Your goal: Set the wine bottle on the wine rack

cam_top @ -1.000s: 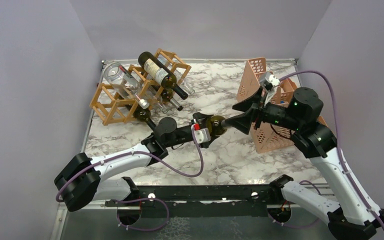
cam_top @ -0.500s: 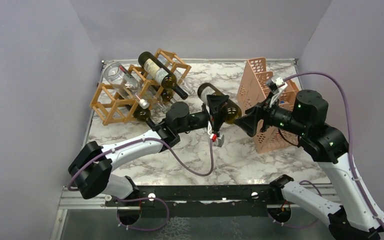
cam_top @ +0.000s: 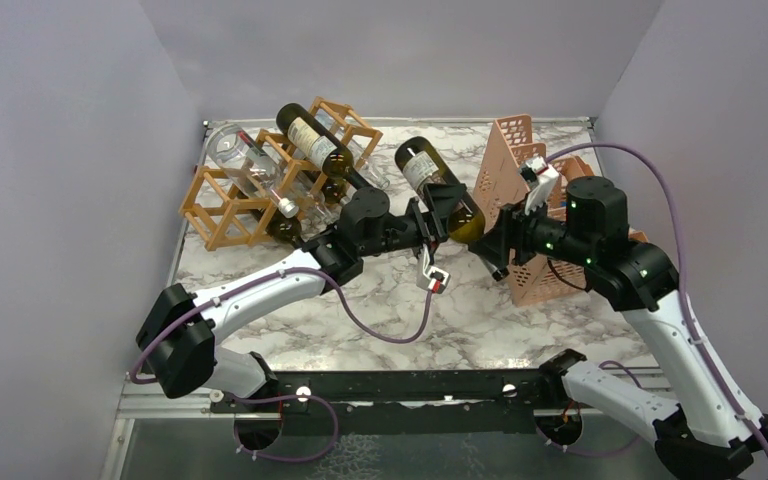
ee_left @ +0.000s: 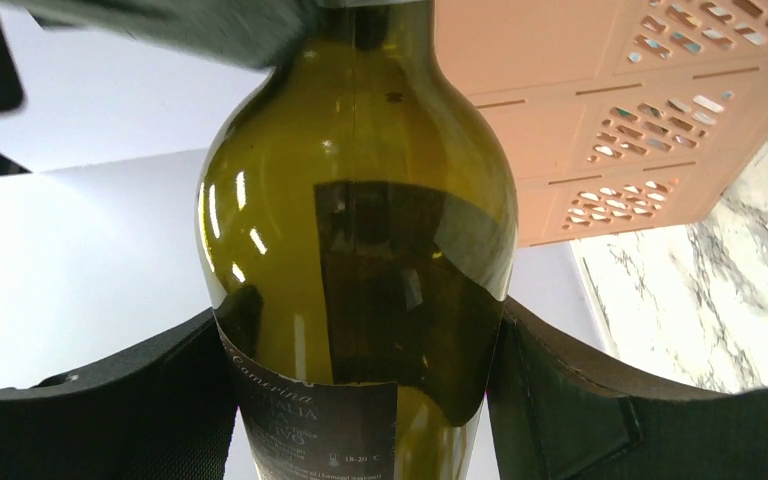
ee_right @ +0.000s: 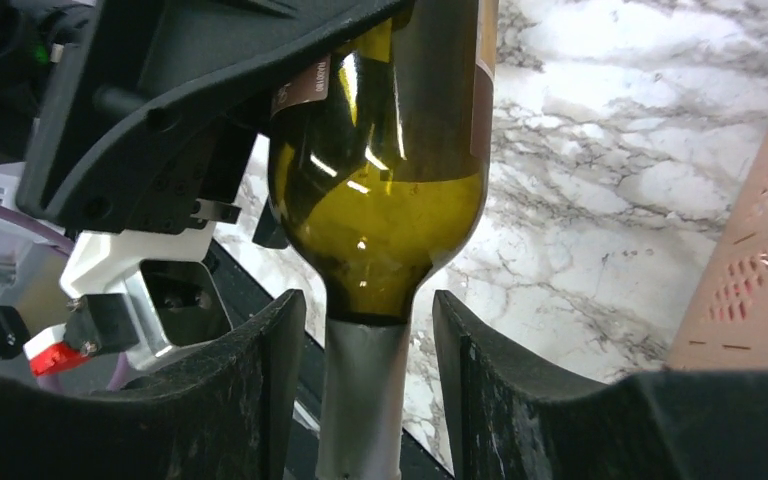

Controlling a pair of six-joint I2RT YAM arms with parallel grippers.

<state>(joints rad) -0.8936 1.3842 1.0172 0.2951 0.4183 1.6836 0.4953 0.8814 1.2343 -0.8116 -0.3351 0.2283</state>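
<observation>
**Top external view:** the wine bottle point(cam_top: 428, 183) hangs above the marble table point(cam_top: 480, 310) at frame centre. It is tilted, with its base to the upper left and its neck to the lower right. The left gripper point(cam_top: 438, 213) is clamped across its body. The right gripper point(cam_top: 487, 243) meets the neck end from the right, in front of the pink crate point(cam_top: 510, 150). The wine rack point(cam_top: 210, 210) sits at the upper left, close to the bottle's base end. It carries 1 dark labelled bottle point(cam_top: 312, 141) on top and clear bottles point(cam_top: 232, 152) in its cells.

**Left wrist view:** 2 black fingers point(ee_left: 110, 420) press on both flanks of the olive-green glass beside the dark label point(ee_left: 310, 420), a firm pinch on the bottle. The crate fills the upper right.

**Right wrist view:** the grey foil point(ee_right: 360, 400) of the neck runs down between this gripper's 2 fingers point(ee_right: 230, 400). A sliver of gap shows on each side, so these jaws stand spread around the neck and do not pinch it.

I judge this to be the hand-over stage, with the left arm carrying the load. The next move calls for the right gripper to close on the neck. The left gripper then needs to open and leave the bottle to the right one. The cells at the rack's lower left look free.
</observation>
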